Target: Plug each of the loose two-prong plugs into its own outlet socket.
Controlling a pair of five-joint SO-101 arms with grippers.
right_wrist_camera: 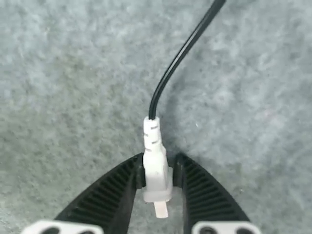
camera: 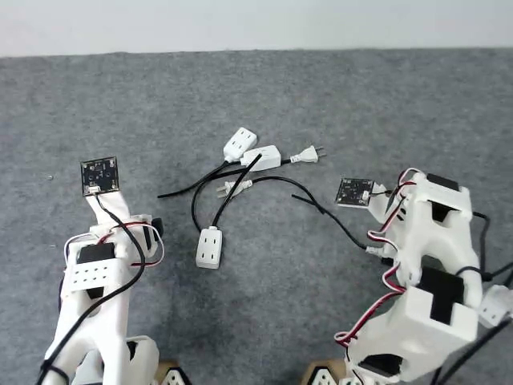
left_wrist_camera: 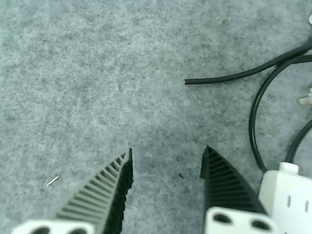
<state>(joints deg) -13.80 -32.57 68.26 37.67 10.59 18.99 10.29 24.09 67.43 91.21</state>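
My right gripper (right_wrist_camera: 157, 158) is shut on a white two-prong plug (right_wrist_camera: 156, 170), whose black cable (right_wrist_camera: 180, 58) runs away over the grey carpet; one prong pokes out behind the fingers. In the high view this held plug (camera: 374, 251) sits low beside the right arm. My left gripper (left_wrist_camera: 168, 152) stands open above bare carpet, with a white outlet socket (left_wrist_camera: 287, 195) just beside one finger. That socket (camera: 209, 247) lies mid-table. Two more sockets (camera: 240, 143) (camera: 262, 157) lie farther back, with a loose plug (camera: 307, 155) beside them and another loose plug (camera: 235, 188) below.
Black cables (camera: 196, 186) loop between the sockets in the middle of the carpet. A bare cable end (left_wrist_camera: 186, 82) lies ahead of the left gripper. Grey carpet (camera: 385, 104) spreads around the cluster, bounded by a pale wall (camera: 256, 24) at the back.
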